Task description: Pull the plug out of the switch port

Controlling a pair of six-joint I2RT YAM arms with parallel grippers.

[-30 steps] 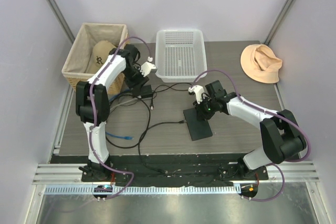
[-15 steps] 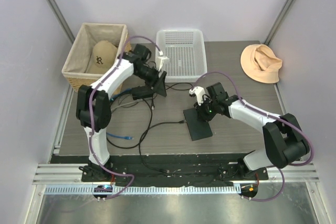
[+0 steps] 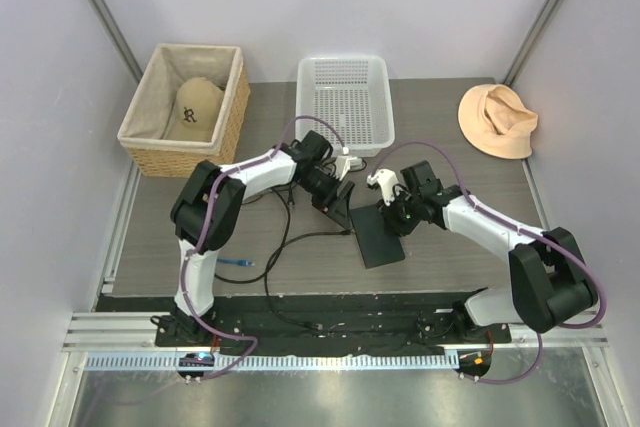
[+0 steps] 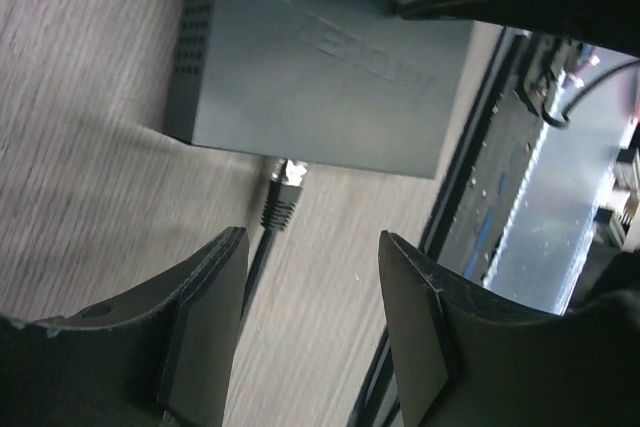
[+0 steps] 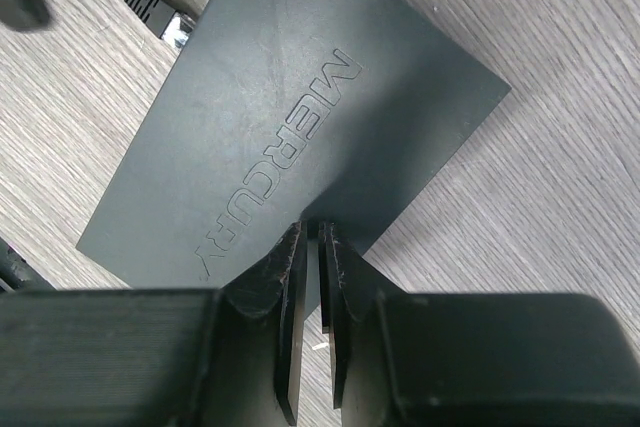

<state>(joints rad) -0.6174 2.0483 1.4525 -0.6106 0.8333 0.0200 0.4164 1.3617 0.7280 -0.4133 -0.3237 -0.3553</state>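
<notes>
The switch (image 3: 380, 238) is a flat matte-black box lying on the table, marked MERCURY in the right wrist view (image 5: 300, 117). A black cable's plug (image 4: 284, 193) with a clear tip sits in the port on the switch's narrow left edge; it also shows in the right wrist view (image 5: 160, 15) and the top view (image 3: 347, 232). My left gripper (image 4: 312, 242) is open, a short way back from the plug, with the cable running under its left finger (image 4: 205, 317). My right gripper (image 5: 311, 237) is shut, its tips resting on the switch's top near its far edge.
Black cords (image 3: 285, 232) trail over the table left of the switch, and a blue cable (image 3: 235, 263) lies near the front left. A wicker basket (image 3: 150, 127) holding a cap, a white plastic basket (image 3: 345, 97) and a tan hat (image 3: 498, 119) stand at the back.
My left arm has swung from beside the wicker basket rightward and down to the switch's left edge. My right gripper has stayed on the switch, shifting slightly right.
</notes>
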